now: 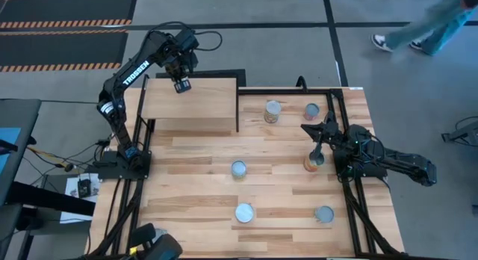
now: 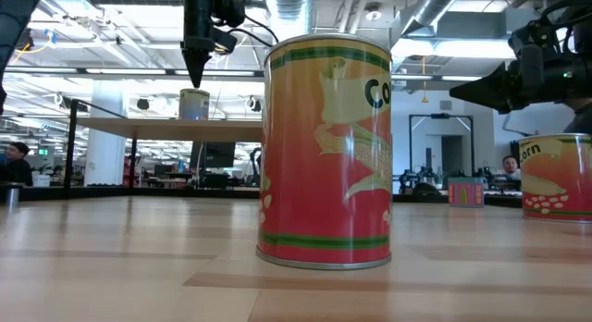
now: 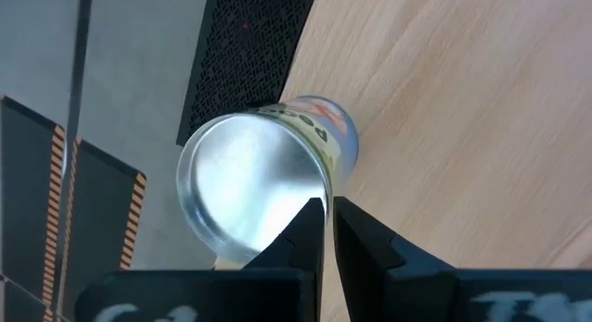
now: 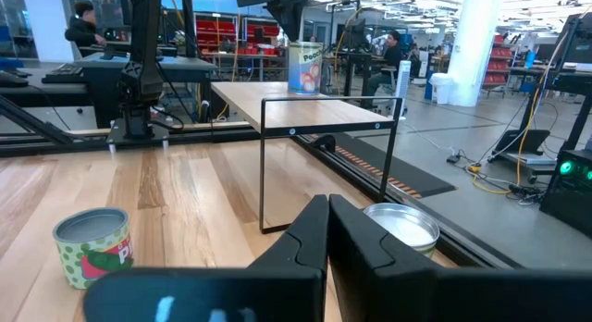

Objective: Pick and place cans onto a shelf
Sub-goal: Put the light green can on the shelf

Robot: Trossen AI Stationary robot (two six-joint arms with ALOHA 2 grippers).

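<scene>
Left end effector (image 3: 326, 231) just above 1 can (image 3: 264, 179) (on shelf (image 3: 462, 118))

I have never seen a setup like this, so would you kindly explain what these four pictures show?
Two dark robot arms work at a wooden table. One picture looks down from above, one looks across at tabletop height, and two come from cameras on the arms' wrists. The left gripper, fingers shut and holding nothing, hangs over a can standing on the pale wooden shelf. The right gripper, also shut, is held still in the air above the table, at no can. Six more cans stand loose on the table, and a person walks by.
</scene>
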